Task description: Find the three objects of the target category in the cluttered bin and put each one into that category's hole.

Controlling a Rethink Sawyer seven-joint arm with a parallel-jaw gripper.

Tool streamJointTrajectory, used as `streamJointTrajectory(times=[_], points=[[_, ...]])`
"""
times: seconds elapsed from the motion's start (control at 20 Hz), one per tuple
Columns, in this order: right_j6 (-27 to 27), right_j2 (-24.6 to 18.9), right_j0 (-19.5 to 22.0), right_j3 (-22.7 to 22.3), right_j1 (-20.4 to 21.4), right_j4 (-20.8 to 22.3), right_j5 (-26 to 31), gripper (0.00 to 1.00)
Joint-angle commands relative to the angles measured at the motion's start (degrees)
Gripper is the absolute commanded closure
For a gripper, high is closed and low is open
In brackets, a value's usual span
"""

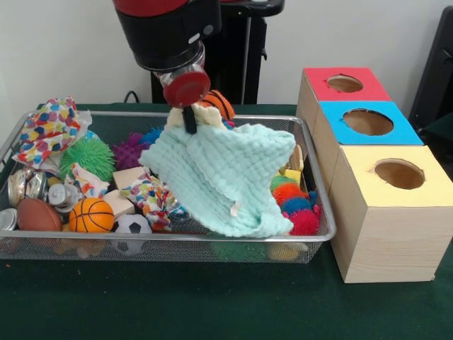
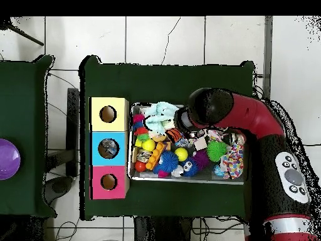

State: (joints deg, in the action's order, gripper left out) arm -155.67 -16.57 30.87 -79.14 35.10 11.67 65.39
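The wire-mesh bin (image 1: 177, 239) is full of mixed toys; in the overhead view (image 2: 188, 179) it lies right of the boxes. My gripper (image 1: 190, 119) is shut on a mint-green knitted cloth (image 1: 226, 177), which hangs from it over the middle of the bin; the cloth also shows in the overhead view (image 2: 160, 116). A crumpled glossy piece (image 1: 62, 195) at the bin's left may be clear plastic; I cannot tell for sure. No other clear plastic item shows; the cloth hides much of the bin. Something glossy shows inside the blue box's hole (image 2: 108, 149).
Three boxes with holes stand beside the bin: red (image 1: 345, 85), blue (image 1: 368, 122), yellow (image 1: 400, 173). In the bin are shiny cans (image 1: 21, 185), a small basketball (image 1: 90, 215), a football (image 1: 37, 214), spiky balls (image 1: 88, 156), patterned cloths (image 1: 48, 127) and wooden blocks (image 1: 127, 177).
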Motion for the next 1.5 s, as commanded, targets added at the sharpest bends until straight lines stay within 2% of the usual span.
streamJointTrajectory(times=[0.05, 0.4, 0.65, 1.05, 1.5], points=[[10.1, 0.7, -0.9, 1.4, 0.5, 5.8, 5.0, 1.0], [9.6, 2.6, -1.2, -1.0, 2.9, 9.6, 6.0, 1.0], [9.6, 5.1, -2.1, -1.0, 4.3, 13.9, 10.0, 1.0], [9.4, 8.3, -3.0, -1.7, 5.6, 19.3, 12.5, 1.0], [9.1, 10.3, -3.2, -3.7, 5.6, 22.1, 9.2, 1.0]])
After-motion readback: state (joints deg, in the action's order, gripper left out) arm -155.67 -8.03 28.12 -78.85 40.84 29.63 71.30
